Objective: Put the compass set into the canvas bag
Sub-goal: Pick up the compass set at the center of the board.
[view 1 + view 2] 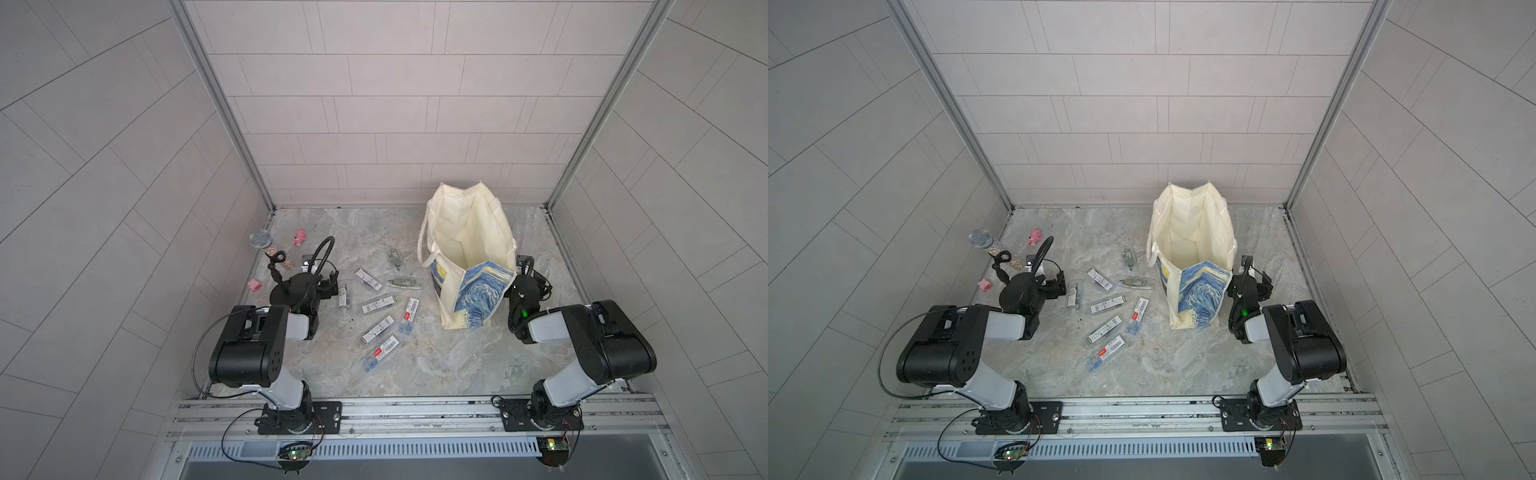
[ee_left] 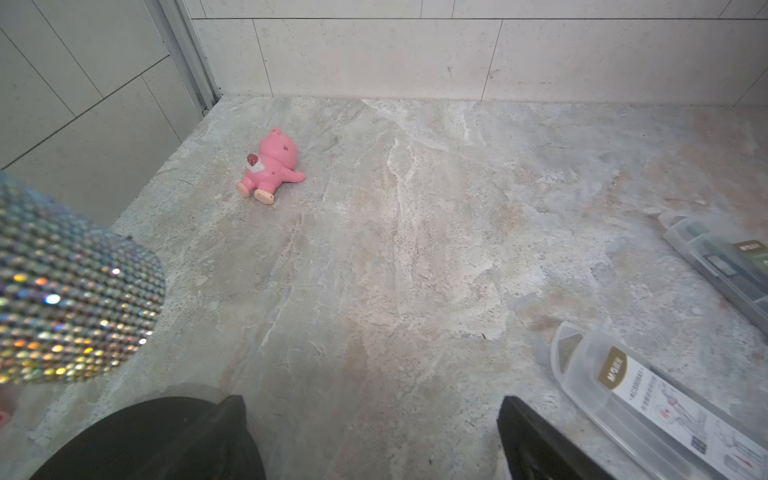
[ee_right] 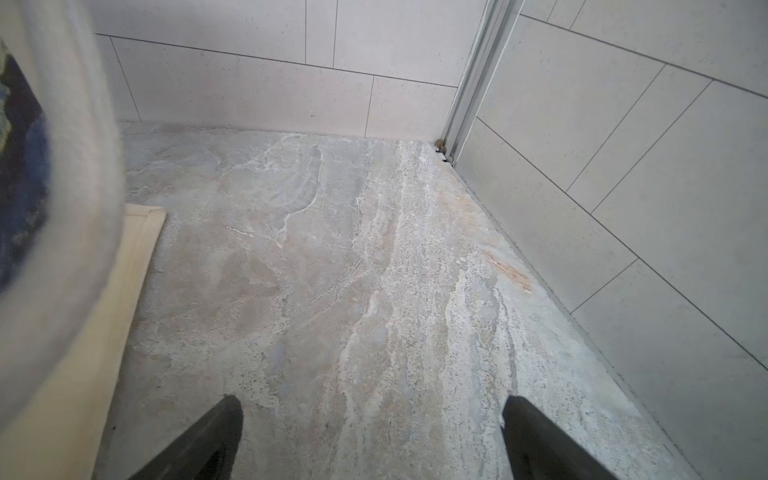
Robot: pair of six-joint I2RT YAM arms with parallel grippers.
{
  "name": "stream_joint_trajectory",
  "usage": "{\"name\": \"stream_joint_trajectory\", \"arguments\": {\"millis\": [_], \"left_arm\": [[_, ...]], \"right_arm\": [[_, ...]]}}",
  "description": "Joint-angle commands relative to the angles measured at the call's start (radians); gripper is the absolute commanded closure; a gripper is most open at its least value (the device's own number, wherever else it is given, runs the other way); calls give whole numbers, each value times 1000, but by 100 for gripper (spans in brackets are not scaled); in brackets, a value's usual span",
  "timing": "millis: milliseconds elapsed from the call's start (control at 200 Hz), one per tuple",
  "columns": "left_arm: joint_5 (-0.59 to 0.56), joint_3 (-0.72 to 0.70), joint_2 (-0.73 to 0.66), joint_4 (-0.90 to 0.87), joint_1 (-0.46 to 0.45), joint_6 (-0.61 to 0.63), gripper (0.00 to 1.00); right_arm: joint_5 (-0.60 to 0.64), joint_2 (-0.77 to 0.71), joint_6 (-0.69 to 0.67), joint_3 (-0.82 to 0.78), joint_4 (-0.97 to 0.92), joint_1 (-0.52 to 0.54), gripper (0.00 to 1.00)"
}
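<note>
The canvas bag [image 1: 467,245] stands upright with its mouth open on the right half of the marbled worktop [image 1: 415,374]. Its cream lining is in view and its blue-and-yellow swirl print faces the front. The compass sets [image 1: 379,303] lie in clear plastic cases scattered flat across the middle of the worktop, left of the bag and apart from it, none touched by either arm. The left fingers [image 2: 536,444] are spread wide over bare worktop with nothing between them, and 1 case [image 2: 665,415] lies just beside them. The right fingers [image 3: 536,440] are also spread wide and hold nothing, low over the worktop just beside the bag's blurred side [image 3: 62,166]. At the far left a rhinestone-covered microphone [image 1: 261,240] sits on a black stand [image 1: 286,293], with 2 pink toys near it: a pig figure [image 2: 272,166] lying on its back and another [image 1: 254,284] by the left wall.
</note>
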Motion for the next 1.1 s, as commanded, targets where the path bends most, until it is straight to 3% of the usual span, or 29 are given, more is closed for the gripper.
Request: {"name": "stream_joint_trajectory", "arguments": {"millis": [0,796,906,1046,1091], "left_arm": [[-38,21,6,41,6,-10,0],[-37,32,10,23,8,-10,0],[-32,31,8,24,9,-13,0],[-29,22,-5,35,6,-6,1],[-46,43,-29,-32,6,-12,2]], "right_arm": [[23,10,-20,6,31,7,1],[34,10,-20,8,29,15,0],[-59,0,15,-5,35,-37,0],[-20,-14,22,-41,93,-35,0],[-7,-41,27,-68,117,-35,1]]}}
